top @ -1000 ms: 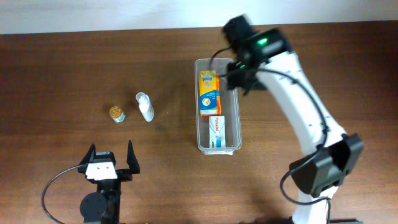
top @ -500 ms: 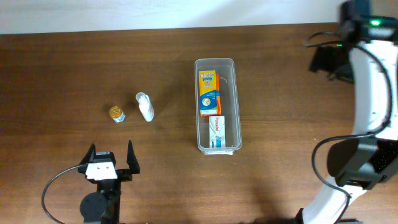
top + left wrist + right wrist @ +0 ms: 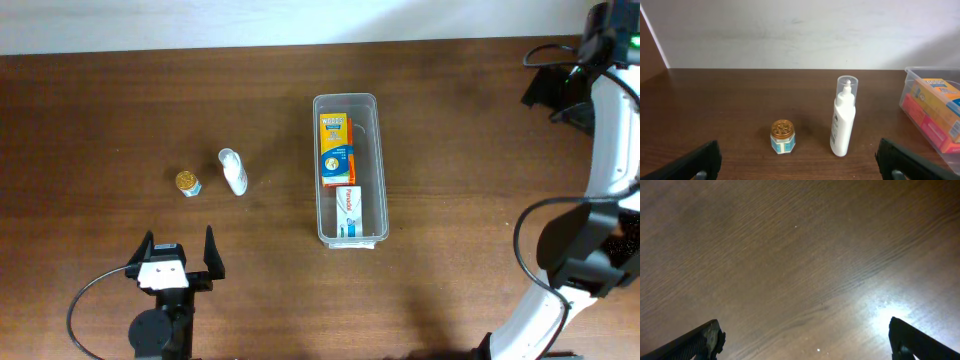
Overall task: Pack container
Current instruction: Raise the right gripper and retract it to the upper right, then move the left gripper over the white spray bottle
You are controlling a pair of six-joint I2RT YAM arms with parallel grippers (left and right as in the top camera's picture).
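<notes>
The clear container (image 3: 344, 98) stands mid-table, holding an orange box (image 3: 336, 149) and a white-and-red box (image 3: 349, 211). Its end (image 3: 920, 73) and the orange box (image 3: 939, 95) show at the right edge of the left wrist view. A white bottle (image 3: 233, 171) (image 3: 844, 118) and a small gold-lidded jar (image 3: 187, 183) (image 3: 782, 143) stand on the table to its left. My left gripper (image 3: 178, 252) (image 3: 799, 167) is open near the front edge, facing them and empty. My right gripper (image 3: 550, 96) (image 3: 807, 345) is open over bare wood at the far right.
The brown wooden table (image 3: 470, 200) meets a white wall (image 3: 790, 30) along its back edge. The right arm (image 3: 610, 160) runs down the right edge of the overhead view. A black cable (image 3: 90, 300) loops beside the left arm's base.
My right arm has swung from over the container's far end to the table's far right back corner. The boxes stay in the container. The left arm has not moved.
</notes>
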